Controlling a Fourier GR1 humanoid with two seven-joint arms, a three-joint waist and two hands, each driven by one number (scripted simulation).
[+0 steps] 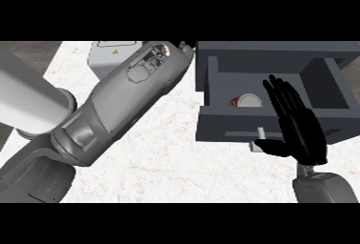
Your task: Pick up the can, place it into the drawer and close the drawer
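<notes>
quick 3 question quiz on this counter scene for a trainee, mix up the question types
1. True or false: the can already lies inside the open drawer.
2. Which hand shows open, fingers straight, in front of the drawer? A) left hand B) right hand
3. Fill in: the pale bar sticking out of the drawer's front panel, beside the right hand's thumb, is the drawer's ______.

Key
1. True; its red and white end shows in the drawer.
2. B; the left forearm crosses the counter, and its hand is hidden.
3. handle
</notes>
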